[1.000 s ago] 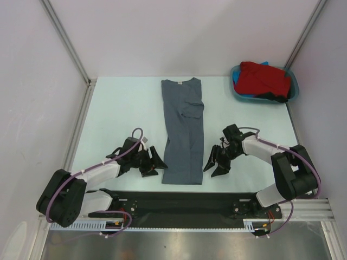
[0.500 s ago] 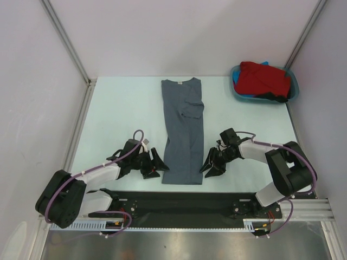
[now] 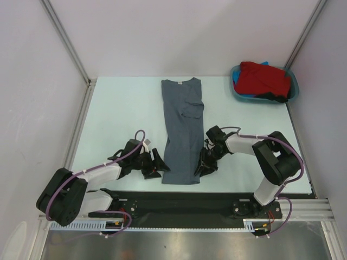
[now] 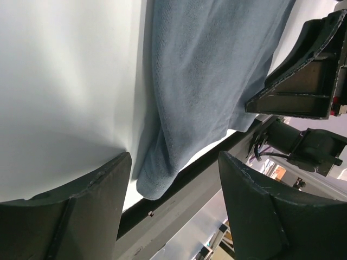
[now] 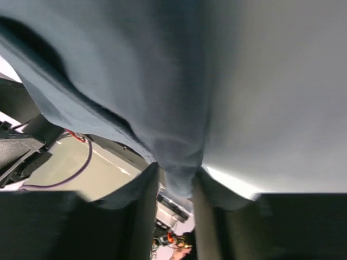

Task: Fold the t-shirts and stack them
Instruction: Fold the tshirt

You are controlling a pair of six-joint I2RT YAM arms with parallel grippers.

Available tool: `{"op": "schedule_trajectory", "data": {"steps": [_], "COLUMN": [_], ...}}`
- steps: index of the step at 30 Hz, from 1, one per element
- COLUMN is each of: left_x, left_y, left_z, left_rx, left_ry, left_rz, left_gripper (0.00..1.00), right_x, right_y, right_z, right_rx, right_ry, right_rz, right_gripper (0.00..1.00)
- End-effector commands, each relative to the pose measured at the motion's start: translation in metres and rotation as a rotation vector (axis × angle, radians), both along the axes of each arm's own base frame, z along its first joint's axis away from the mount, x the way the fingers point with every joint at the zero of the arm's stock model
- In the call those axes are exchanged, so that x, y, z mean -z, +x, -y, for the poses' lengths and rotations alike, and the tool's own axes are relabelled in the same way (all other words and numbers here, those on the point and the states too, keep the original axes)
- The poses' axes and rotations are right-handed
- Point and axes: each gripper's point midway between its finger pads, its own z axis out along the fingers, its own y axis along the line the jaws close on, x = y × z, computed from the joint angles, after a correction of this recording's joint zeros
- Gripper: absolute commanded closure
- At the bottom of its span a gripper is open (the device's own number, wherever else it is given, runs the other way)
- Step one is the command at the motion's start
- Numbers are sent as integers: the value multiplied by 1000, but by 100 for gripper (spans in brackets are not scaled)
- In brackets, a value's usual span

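Observation:
The dark slate-grey t-shirt (image 3: 183,124) lies folded into a long strip down the middle of the table. My left gripper (image 3: 160,167) is open at its near left corner; in the left wrist view the gripper (image 4: 174,162) has the shirt's corner (image 4: 157,184) between its spread fingers, untouched. My right gripper (image 3: 200,167) is at the near right corner, and in the right wrist view the gripper (image 5: 176,179) is shut on the hem (image 5: 119,65). The red t-shirt (image 3: 264,78) lies bunched in the teal tub (image 3: 293,81) with blue (image 3: 234,80) and black (image 3: 279,98) cloth.
The teal tub stands at the back right corner. A black mounting rail (image 3: 179,203) runs along the near table edge just in front of the shirt's hem. Grey walls and metal posts enclose the table on three sides.
My right gripper has slid left from beside the shirt onto its near right corner and closed on it. My left gripper has edged slightly right toward the near left corner.

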Motion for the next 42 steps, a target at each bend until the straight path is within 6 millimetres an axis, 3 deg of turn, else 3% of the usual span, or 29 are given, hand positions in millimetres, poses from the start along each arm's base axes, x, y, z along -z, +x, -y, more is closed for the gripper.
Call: {"op": "schedule_trajectory", "data": {"steps": [1,4,13,17,20,21,25,29,32,35,39,40,42], "left_x": [2,4,9,9,-6,-18,-53,-95,-107,-95,-62,-46,-36], "left_y": [-1,-3,-7,-7,1,6,21,35,36,30,19,18,13], "left_z": [2,1,-1,0,7,14,35,64,79,92,104,105,110], "left_rx": [11,10,3,10,46,69,144,214,261,302,332,326,342], "left_ry": [8,10,16,11,-4,-14,-78,-173,-189,-184,-136,-104,-91], "left_rz": [-2,-10,-23,-22,34,61,158,242,266,218,104,63,30], "left_gripper": [28,28,28,30,32,33,36,36,37,37,38,39,42], "right_x": [1,3,-5,-7,-7,-6,-9,-21,-29,-36,-49,-56,-63], "right_y": [2,1,-2,-7,-8,-8,-8,2,8,14,25,31,35], "right_z": [3,10,39,45,46,46,48,56,64,66,62,58,53], "right_rx": [-33,-40,-62,-73,-74,-78,-82,-62,-55,-63,-63,-58,-64], "right_ry": [-61,-107,-293,-312,-315,-312,-318,-351,-376,-395,-383,-369,-341], "right_rz": [28,26,38,25,21,18,20,72,113,147,203,229,250], "right_gripper": [72,100,100,95,94,92,45,39,38,41,43,44,45]}}
